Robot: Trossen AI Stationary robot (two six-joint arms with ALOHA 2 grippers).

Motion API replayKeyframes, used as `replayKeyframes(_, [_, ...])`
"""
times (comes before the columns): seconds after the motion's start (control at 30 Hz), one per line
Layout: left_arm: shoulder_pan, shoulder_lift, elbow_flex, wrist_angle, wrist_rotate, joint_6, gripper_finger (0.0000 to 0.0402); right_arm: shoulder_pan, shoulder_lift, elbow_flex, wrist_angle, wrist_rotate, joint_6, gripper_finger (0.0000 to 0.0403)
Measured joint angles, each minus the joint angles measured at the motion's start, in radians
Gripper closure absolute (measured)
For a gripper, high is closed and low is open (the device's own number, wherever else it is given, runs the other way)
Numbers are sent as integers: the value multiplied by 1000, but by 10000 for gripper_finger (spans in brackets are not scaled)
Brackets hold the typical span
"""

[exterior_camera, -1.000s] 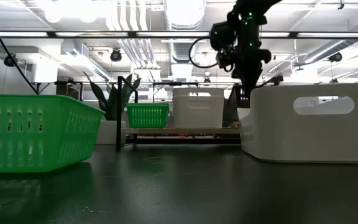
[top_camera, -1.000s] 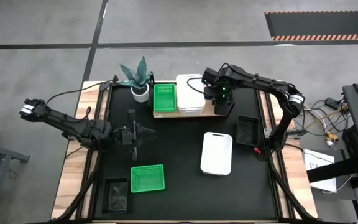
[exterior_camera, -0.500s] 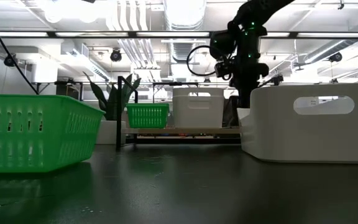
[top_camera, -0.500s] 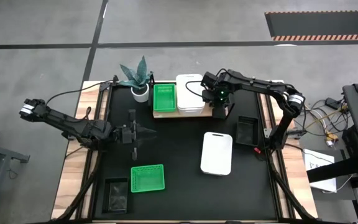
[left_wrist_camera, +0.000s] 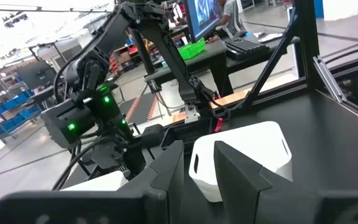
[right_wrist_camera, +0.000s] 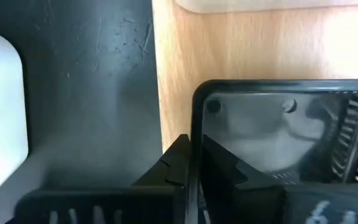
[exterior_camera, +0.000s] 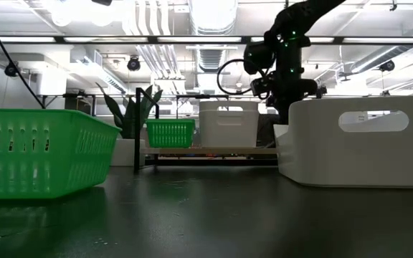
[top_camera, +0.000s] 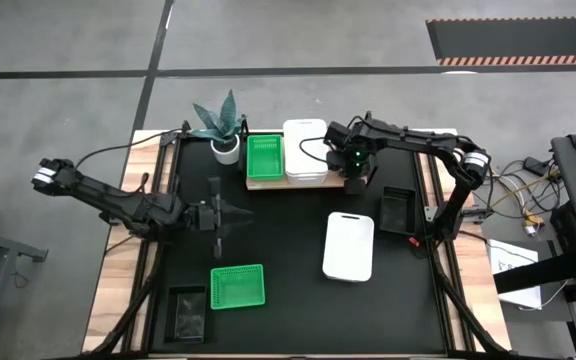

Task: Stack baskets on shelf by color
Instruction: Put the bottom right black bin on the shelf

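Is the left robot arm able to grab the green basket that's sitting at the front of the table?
Probably yes. The left gripper hovers just behind the green basket, with only bare black table between them. Nothing blocks the way, and the right gripper is far off at the shelf.

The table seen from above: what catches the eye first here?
Bright green baskets stand out: one on the wooden shelf at the table's far edge, beside a white basket, another near the front. The right pincer holds a black basket over the shelf's right end.
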Motion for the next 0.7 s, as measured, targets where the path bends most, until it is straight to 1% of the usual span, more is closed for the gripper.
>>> replayKeyframes(0.3, [0,28,0,8,0,7,327,5,0,0,5,3,2,324])
replayKeyframes(0.43, [-1,27,0,11,0,8,327,7,0,7,3,11,29,296])
replayKeyframes(0.7, [-1,28,0,9,0,10,327,9,0,59,-47,11,43,256])
